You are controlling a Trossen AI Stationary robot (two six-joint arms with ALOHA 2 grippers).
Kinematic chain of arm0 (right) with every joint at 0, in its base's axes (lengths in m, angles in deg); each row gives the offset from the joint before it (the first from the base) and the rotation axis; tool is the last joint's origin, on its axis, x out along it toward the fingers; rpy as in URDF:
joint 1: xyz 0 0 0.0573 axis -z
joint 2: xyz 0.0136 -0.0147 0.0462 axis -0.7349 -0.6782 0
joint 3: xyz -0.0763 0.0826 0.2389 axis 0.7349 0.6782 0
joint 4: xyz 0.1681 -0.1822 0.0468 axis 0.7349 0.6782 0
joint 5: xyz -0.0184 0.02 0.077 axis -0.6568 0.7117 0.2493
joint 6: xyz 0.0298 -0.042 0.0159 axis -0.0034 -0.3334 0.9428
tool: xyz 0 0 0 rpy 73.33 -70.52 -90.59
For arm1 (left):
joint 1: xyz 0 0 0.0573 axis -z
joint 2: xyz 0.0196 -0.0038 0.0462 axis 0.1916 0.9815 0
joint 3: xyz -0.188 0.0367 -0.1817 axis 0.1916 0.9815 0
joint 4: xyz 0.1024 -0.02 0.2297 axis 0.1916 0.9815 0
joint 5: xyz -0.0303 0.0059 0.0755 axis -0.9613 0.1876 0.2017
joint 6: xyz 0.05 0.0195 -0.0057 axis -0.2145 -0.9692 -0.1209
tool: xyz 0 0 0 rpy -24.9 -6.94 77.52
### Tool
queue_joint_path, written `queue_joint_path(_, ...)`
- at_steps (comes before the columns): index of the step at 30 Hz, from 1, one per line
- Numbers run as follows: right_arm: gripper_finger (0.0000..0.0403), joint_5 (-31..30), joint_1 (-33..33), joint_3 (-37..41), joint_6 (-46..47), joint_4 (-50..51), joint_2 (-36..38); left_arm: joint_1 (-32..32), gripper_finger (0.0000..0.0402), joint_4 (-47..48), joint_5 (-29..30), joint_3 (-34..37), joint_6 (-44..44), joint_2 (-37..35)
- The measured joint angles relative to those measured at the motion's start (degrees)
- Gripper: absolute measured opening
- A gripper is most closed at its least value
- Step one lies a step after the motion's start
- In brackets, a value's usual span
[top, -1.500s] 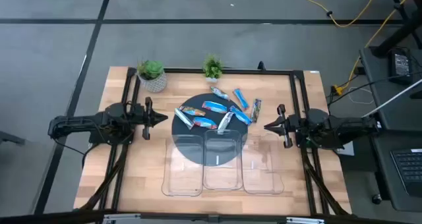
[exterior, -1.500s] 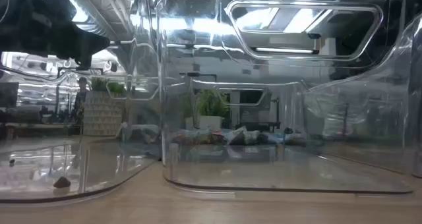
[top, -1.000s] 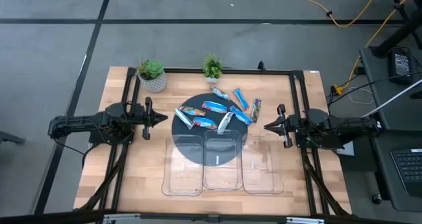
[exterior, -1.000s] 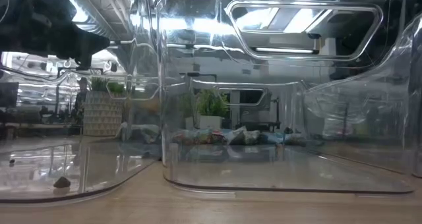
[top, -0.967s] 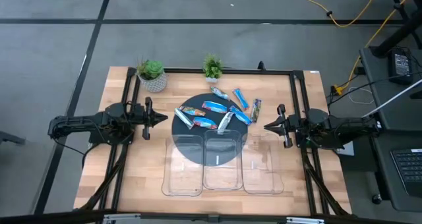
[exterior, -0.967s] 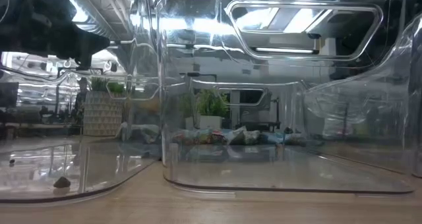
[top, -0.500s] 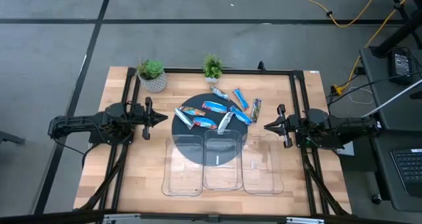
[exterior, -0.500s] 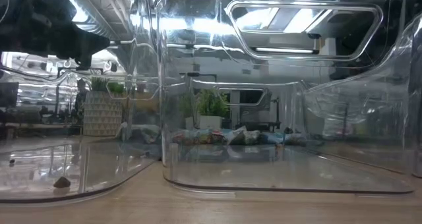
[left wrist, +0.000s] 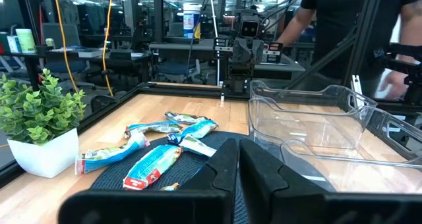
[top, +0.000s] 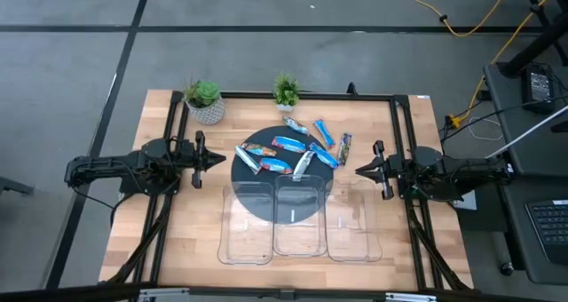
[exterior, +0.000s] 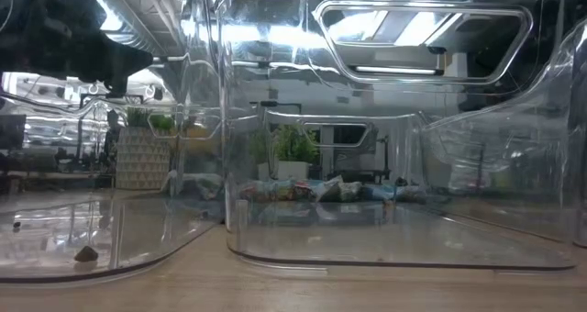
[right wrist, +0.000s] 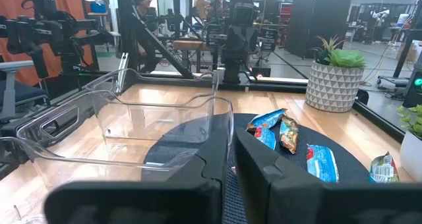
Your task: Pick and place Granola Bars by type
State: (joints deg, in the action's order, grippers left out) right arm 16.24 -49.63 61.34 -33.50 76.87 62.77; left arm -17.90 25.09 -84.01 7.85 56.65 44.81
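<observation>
Your counter point(top: 177, 240) is pale wood planking inside a black frame. Three clear, glossy plastic trays point(top: 300, 229) with rounded corners sit side by side at its near edge, just overlapping a dark round mat point(top: 253, 191). The Granola Bars point(top: 293, 152), flat oblong packs in shiny blue, silver and brownish wrappers, lie scattered on and beside that mat; their print is too small to read. Your left pincer point(top: 220, 159) and right pincer point(top: 359, 170) rest at the sides, both closed and holding nothing.

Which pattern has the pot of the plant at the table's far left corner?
The round plant pot has a grey-and-white zigzag pattern, clearest in the right wrist view.
</observation>
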Motion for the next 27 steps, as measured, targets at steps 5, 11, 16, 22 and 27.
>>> queue_joint_path(5, 0.0032, 0.0, 0.0, 0.0, 0.0, 0.0, 0.0, 0.0, 0.0006, 0.0, 0.0, 0.0, 0.0, 0.0)
queue_joint_path(11, 0.0032, 0.0, 0.0, 0.0, 0.0, 0.0, 0.0, 0.0, 0.0008, 0.0, 0.0, 0.0, 0.0, 0.0)
queue_joint_path(16, 0.0032, 0.0, 0.0, 0.0, 0.0, 0.0, 0.0, 0.0, 0.0012, 0.0, 0.0, 0.0, 0.0, 0.0)
queue_joint_path(22, 0.0032, 0.0, 0.0, 0.0, 0.0, 0.0, 0.0, 0.0, 0.001, 0.0, 0.0, 0.0, 0.0, 0.0)
queue_joint_path(27, 0.0032, 0.0, 0.0, 0.0, 0.0, 0.0, 0.0, 0.0, 0.0008, 0.0, 0.0, 0.0, 0.0, 0.0)
